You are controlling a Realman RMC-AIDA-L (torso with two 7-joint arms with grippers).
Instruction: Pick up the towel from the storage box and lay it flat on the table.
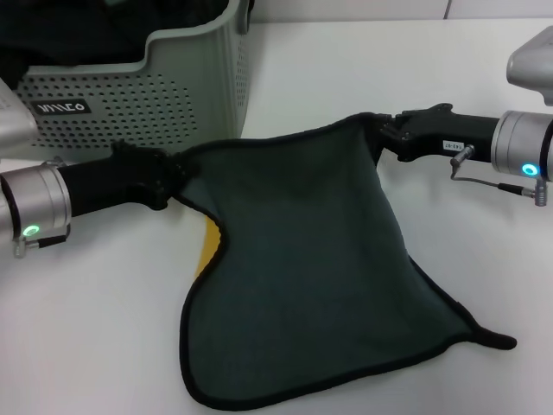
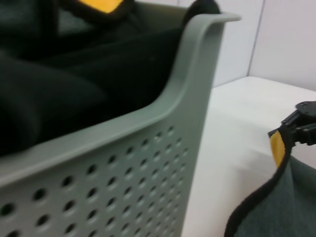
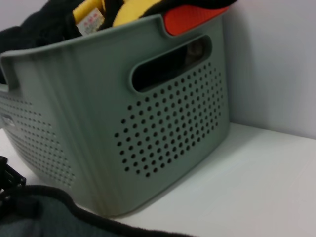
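Observation:
The towel hangs dark green side up between my two grippers, in front of the storage box. Its lower part rests on the table, and a bit of yellow underside shows at the left fold. My left gripper is shut on the towel's left upper corner. My right gripper is shut on the right upper corner. The left wrist view shows the box wall, the towel's edge and the right gripper far off. The right wrist view shows the box and the towel's trim.
Black fabric fills the box, with yellow and orange cloths at its rim. The box stands at the table's back left, close behind the left gripper. A wall rises behind the table.

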